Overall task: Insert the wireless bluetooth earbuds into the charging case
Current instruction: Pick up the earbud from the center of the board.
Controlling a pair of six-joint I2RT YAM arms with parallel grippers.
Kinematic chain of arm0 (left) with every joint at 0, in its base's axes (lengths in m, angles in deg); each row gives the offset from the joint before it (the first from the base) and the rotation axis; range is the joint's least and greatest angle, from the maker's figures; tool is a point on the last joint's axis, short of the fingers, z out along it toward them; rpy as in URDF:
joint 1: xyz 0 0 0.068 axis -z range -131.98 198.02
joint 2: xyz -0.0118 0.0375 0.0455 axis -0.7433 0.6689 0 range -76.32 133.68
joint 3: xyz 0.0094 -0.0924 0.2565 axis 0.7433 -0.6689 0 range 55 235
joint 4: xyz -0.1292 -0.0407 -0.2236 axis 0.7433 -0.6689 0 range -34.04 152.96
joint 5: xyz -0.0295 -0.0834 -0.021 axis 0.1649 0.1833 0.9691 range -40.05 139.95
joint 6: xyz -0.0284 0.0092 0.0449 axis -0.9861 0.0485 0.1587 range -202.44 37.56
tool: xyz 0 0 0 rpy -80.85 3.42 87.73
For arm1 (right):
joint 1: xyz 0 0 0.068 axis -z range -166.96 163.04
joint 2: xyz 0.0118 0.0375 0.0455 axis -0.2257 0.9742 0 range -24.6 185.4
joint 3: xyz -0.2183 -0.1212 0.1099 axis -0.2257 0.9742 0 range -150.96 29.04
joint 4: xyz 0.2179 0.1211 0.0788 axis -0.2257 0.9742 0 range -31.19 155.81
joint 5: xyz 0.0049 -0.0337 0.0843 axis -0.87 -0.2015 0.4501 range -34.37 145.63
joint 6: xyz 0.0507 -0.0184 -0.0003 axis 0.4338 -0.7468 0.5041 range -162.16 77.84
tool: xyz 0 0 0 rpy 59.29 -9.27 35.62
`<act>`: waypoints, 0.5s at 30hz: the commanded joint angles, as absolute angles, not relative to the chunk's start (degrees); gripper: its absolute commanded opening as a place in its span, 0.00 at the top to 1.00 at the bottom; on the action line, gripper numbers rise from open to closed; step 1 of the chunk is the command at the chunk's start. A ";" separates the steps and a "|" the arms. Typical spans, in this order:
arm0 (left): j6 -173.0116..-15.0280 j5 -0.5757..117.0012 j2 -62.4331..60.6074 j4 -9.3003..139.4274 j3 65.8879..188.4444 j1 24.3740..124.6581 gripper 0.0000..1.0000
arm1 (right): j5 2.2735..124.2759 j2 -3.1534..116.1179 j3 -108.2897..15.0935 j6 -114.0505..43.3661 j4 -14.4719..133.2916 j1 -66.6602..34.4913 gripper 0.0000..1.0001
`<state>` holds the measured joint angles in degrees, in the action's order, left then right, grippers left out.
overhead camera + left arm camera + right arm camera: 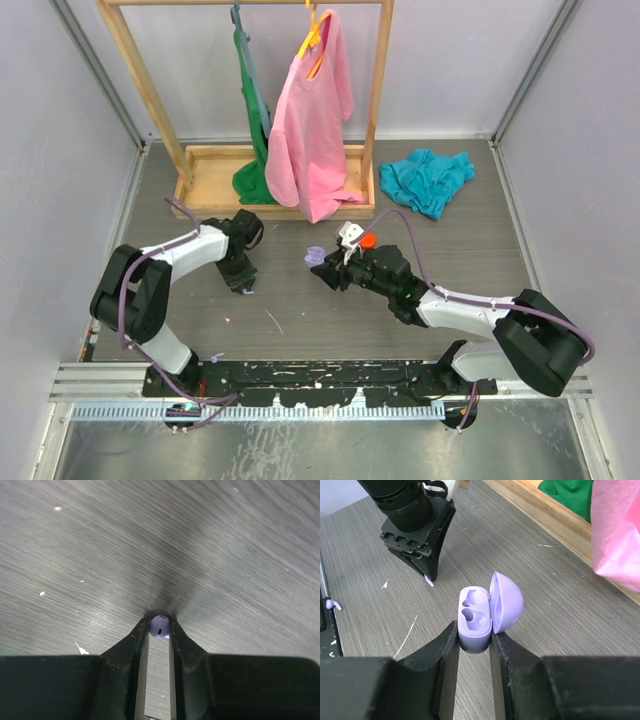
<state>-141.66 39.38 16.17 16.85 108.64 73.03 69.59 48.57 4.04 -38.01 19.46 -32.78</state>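
Note:
My left gripper (160, 624) is shut on a lilac earbud (159, 629), pinched between its fingertips right at the table surface. From above, this gripper (243, 283) points down at the left of the table. In the right wrist view the bud's stem (429, 582) pokes out below those fingers. My right gripper (474, 632) is shut on the lilac charging case (475, 614), held upright with its lid (507, 602) swung open to the right. Both sockets are empty. A second lilac earbud (333, 604) lies near the front rail.
A wooden clothes rack (372, 120) stands at the back with a green garment (252, 110) and a pink shirt (312, 125). A teal cloth (428, 178) lies at back right. A small white thing (349, 236) and a red one (368, 241) sit on the right gripper. Thin white slivers (406, 637) lie on the table.

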 commanded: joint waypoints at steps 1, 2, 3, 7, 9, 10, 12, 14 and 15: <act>-131.76 40.62 17.67 15.95 112.78 76.28 0.84 | 68.66 47.74 3.55 -38.71 16.71 -33.10 0.99; -129.97 40.33 18.20 15.15 113.69 77.29 0.83 | 68.64 47.74 3.56 -38.70 16.71 -33.14 0.99; -128.74 39.49 18.85 13.75 114.58 78.30 0.83 | 68.71 47.74 3.55 -38.66 16.76 -33.08 0.99; -124.43 37.44 20.83 12.08 116.52 81.52 0.81 | 68.69 47.78 3.42 -38.63 16.89 -33.12 0.99; -121.80 38.08 21.74 12.30 116.82 82.38 0.81 | 68.75 47.82 3.40 -38.57 16.97 -33.05 0.99; -120.54 38.60 22.15 12.60 116.93 82.77 0.81 | 68.82 47.89 3.30 -38.57 17.05 -33.13 0.99; -118.32 38.50 22.93 12.70 117.12 83.71 0.81 | 68.96 47.91 3.28 -38.48 17.15 -33.05 0.99; -116.15 38.52 24.08 12.65 117.36 84.52 0.80 | 69.04 47.91 3.23 -38.44 17.24 -33.08 0.99; -115.25 38.46 24.56 12.48 117.56 84.90 0.79 | 69.12 47.91 3.28 -38.46 17.27 -33.04 0.99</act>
<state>-121.71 39.23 23.01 13.92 115.99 83.68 69.61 48.55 4.04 -37.99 19.79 -32.78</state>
